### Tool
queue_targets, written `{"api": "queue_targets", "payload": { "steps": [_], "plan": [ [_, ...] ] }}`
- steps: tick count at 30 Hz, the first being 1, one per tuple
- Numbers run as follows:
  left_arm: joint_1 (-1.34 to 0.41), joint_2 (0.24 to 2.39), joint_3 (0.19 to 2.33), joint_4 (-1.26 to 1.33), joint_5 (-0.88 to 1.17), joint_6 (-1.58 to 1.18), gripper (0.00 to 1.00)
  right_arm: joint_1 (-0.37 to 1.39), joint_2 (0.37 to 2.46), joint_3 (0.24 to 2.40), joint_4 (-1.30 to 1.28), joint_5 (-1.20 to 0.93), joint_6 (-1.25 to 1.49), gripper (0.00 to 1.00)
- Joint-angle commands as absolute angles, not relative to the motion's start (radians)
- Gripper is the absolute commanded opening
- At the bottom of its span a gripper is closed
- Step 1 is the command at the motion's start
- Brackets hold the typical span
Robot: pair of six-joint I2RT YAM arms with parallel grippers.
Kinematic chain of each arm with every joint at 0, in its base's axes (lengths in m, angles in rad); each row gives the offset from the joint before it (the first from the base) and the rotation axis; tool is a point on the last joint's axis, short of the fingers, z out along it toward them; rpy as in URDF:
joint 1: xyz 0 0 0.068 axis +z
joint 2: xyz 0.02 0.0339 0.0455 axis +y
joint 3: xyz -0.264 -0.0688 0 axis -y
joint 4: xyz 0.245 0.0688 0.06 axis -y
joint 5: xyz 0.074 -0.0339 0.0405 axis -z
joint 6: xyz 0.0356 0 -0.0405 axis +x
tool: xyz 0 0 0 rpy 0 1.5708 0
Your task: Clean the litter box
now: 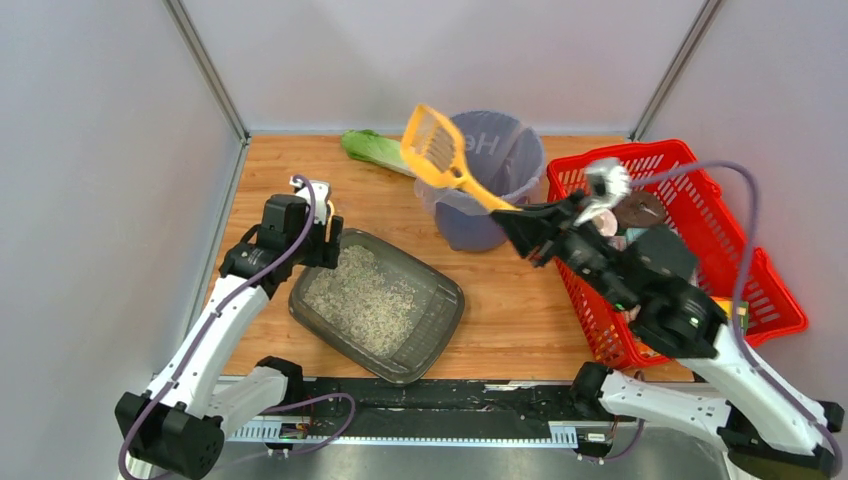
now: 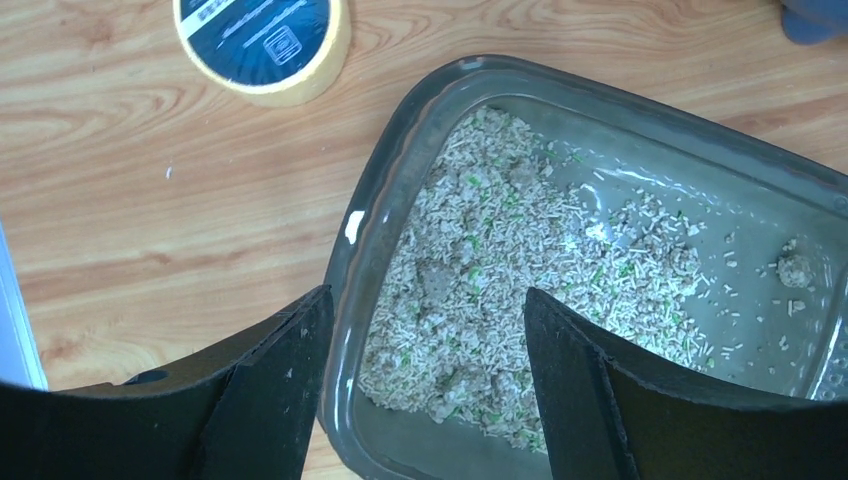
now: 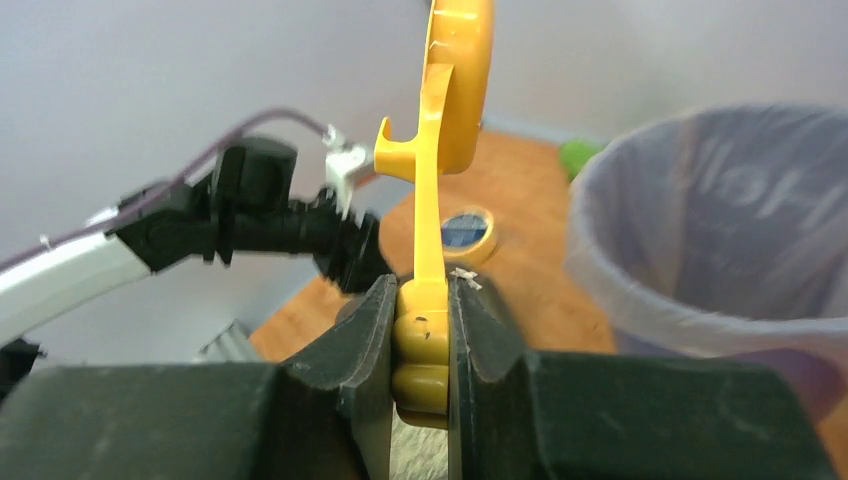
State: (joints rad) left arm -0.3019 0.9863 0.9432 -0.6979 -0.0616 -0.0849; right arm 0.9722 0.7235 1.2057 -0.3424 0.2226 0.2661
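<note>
The litter box, a dark grey tray with grey-beige litter, lies left of centre on the table. My left gripper is open at its far left corner. In the left wrist view one finger is outside the rim and the other is over the litter. A small clump lies on the bare bottom. My right gripper is shut on the handle of a yellow slotted scoop. It holds the scoop head raised over the bin's left rim. The grip on the scoop shows at the right gripper.
The purple bag-lined bin stands behind the box and also shows in the right wrist view. A red mesh basket holding items is at the right. A green leafy vegetable lies at the back. A tape roll lies beside the box.
</note>
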Motion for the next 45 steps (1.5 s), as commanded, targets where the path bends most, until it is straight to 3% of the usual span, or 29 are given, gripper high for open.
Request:
{"api": "queue_targets", "payload": {
  "steps": [1,7,16,25,40,45],
  "plan": [
    [-0.218,0.948,0.956,-0.722,-0.061,-0.147,0.78,0.973,0.889,1.255,-0.472,0.077,0.459,0.00],
    [-0.153,0.931,0.899,-0.756,-0.040,-0.111,0.79,0.976,0.997,1.221,-0.430,-0.132,0.538,0.00],
    [-0.155,1.009,0.862,-0.770,-0.006,-0.091,0.75,0.973,1.184,1.079,-0.311,-0.219,0.839,0.00],
    [-0.184,1.019,0.848,-0.779,-0.064,-0.100,0.71,0.969,1.282,1.028,-0.308,-0.175,1.055,0.00],
    [-0.216,1.077,0.868,-0.798,-0.149,-0.110,0.68,0.989,1.433,1.080,-0.488,-0.055,1.147,0.00],
    [-0.222,1.103,0.873,-0.801,-0.141,-0.109,0.59,1.029,1.488,1.062,-0.431,-0.008,1.173,0.00]
  ]
}}
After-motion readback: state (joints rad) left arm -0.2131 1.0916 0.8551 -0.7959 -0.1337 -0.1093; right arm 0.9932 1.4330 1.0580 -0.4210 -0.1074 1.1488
